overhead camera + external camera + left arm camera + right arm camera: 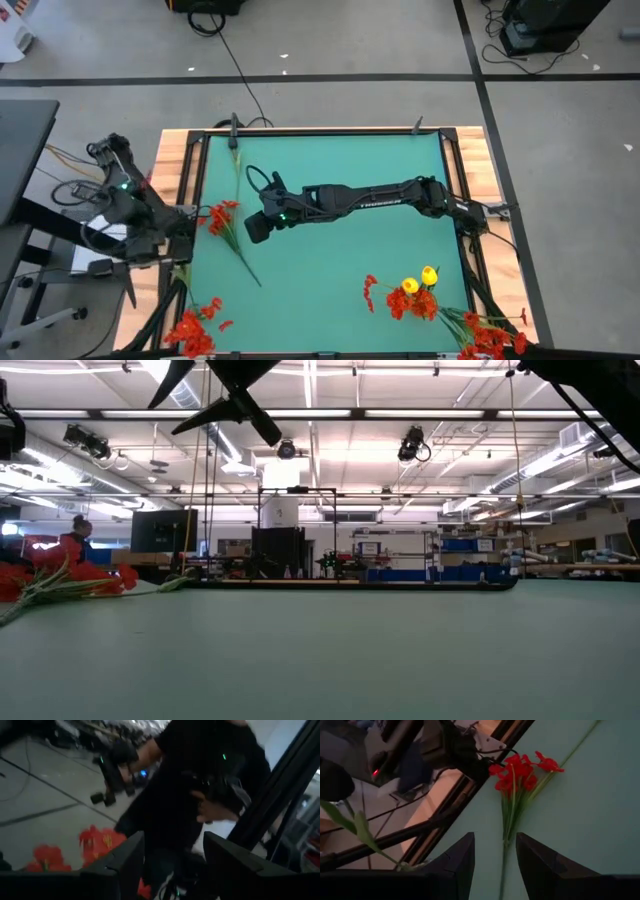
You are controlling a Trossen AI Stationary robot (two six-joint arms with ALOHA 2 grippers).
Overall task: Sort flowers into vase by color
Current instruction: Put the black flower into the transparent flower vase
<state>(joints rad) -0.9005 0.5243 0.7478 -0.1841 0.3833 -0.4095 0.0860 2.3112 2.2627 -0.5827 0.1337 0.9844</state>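
Right gripper (pixel 494 865) over mat centre-left, fingers apart, nothing between. Red flower (pixel 520 772) just ahead of it, stalk partly hidden between fingers; long axis diagonal, blooms toward left mat edge (pixel 196 200). Open green mat (pixel 340 260) behind gripper. Left gripper (pixel 174 865) off table's left edge, fingers apart, view blurred. Farther: yellow flowers (pixel 420 281) among red ones near front-right corner, partly cut off.

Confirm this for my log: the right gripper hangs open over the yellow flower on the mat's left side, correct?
Not quite. The flower under the open right gripper is red, as the right wrist view shows; the rest is right.
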